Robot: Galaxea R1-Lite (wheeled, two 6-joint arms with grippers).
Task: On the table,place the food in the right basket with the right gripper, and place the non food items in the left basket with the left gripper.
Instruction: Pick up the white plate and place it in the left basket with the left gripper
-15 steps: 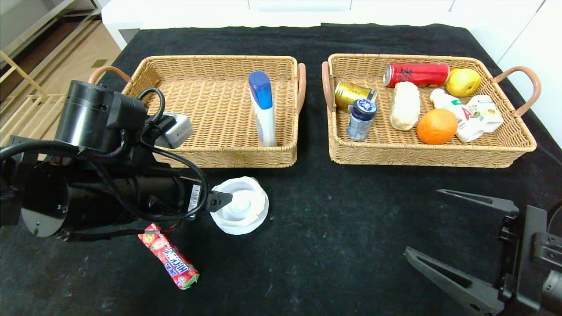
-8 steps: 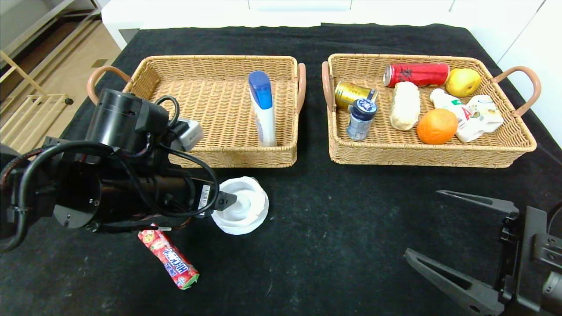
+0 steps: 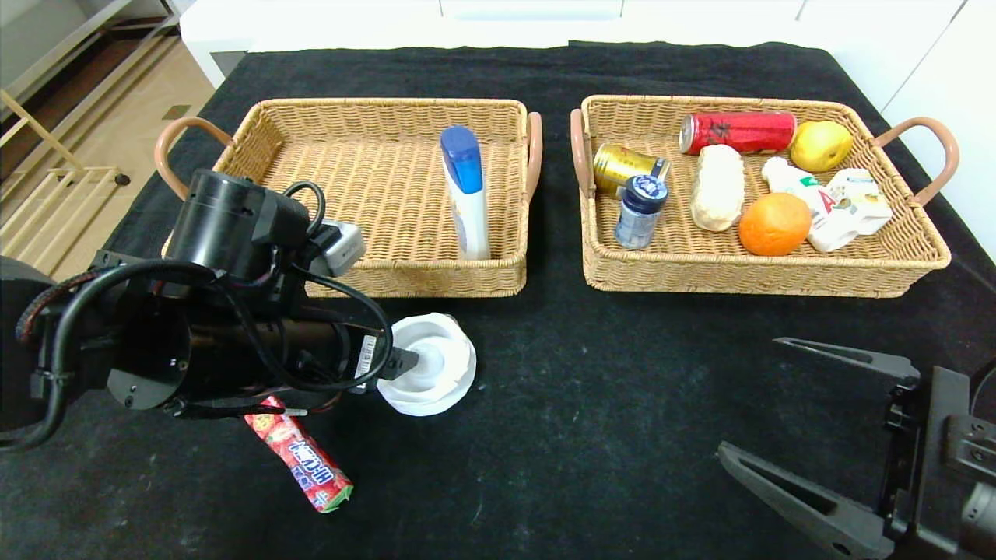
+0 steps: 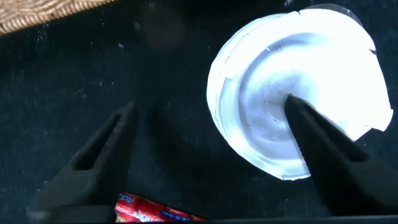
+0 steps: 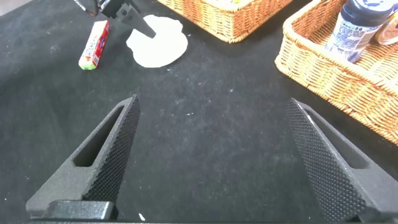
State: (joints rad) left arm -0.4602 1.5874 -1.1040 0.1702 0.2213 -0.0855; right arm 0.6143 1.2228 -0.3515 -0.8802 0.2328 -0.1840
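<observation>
Little legible. Red candy wrapper, table at 7 o'clock: white/blue lettering, strawberry pic, too small to read. White carton in right basket, 2 o'clock: large red "A", rest unreadable. Red can, same basket: dark marks, not legible. Blue-capped bottle: print on lid, can't read. Barcode sticker on left arm: digits too small.

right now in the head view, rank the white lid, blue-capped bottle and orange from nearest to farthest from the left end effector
1. White lid: on the table, under the left end effector.
2. Blue-capped bottle: in the left basket, behind the lid.
3. Orange: in the right basket, far across.
</observation>
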